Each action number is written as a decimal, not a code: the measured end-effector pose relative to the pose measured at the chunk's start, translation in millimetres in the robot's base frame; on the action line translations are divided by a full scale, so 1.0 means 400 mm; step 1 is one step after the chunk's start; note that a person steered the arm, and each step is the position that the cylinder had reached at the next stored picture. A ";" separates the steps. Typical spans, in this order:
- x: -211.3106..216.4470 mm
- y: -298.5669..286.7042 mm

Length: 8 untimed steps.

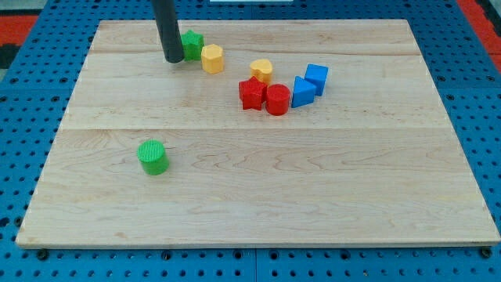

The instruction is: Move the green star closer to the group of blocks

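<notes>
Near the view's top, left of centre, my tip (174, 59) is seen resting on the wooden board (258, 196), at the lower end of a dark rod that rises out of the picture. No gripper is carried by the arm, so nothing is clasped or released; only the rod's end is pressed to the surface. Just to the tip's right, the green star (192, 42) is found, partly hidden behind the rod and seemingly touching it. Against the star's right side a yellow hexagonal block (212, 59) is set, touching or very nearly so. Further to the view's right, a cluster is formed by a yellow block (261, 70) of rounded shape, a red star-like block (251, 93) beside a red cylinder (277, 100), and two blue blocks: a blue wedge-shaped block (302, 92) and a blue cube (316, 77), the two close together. Well apart from all of these, toward the view's lower left, a green cylinder (153, 157) is stood alone. Around the board, a blue perforated surface (470, 63) is visible.
</notes>
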State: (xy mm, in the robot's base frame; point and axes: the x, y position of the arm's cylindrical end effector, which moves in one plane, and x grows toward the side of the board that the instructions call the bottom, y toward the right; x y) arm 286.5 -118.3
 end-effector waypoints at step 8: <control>-0.163 -0.073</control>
State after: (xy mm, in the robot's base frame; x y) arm 221.2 -147.4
